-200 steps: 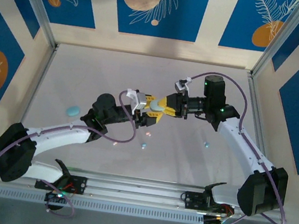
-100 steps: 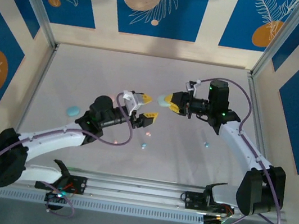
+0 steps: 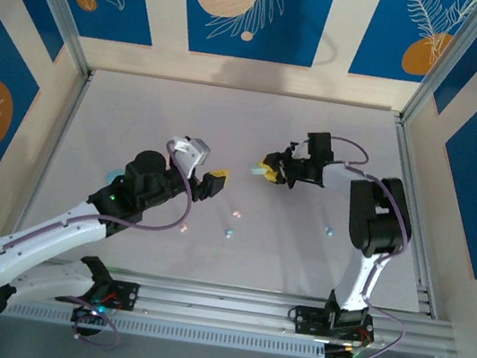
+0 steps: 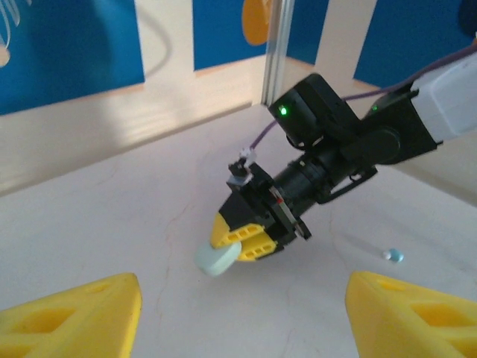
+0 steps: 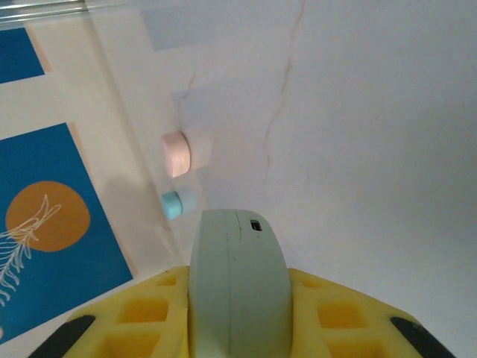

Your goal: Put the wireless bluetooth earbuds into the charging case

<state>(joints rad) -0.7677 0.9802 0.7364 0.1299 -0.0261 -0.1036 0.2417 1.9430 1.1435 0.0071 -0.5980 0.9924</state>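
I see the left end effector point(image 3: 215, 179) over the pale matte desk point(image 3: 167, 113), its blocky yellow fingers point(image 4: 82, 317) spread wide and empty; the right end effector point(image 3: 267, 169) pinches a smooth, pebble-shaped mint-green case point(image 5: 238, 268) between latticed yellow plastic, near the desk's middle; tiny glossy pieces lie loose on the desk nearer me: a pink earbud point(image 3: 236, 214), a light blue earbud point(image 3: 228, 232) just beside it, and a second blue earbud point(image 3: 328, 231) well to the right.

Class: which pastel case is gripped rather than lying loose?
The mint-green case, clamped in the right gripper; the pink case and blue case lie free.
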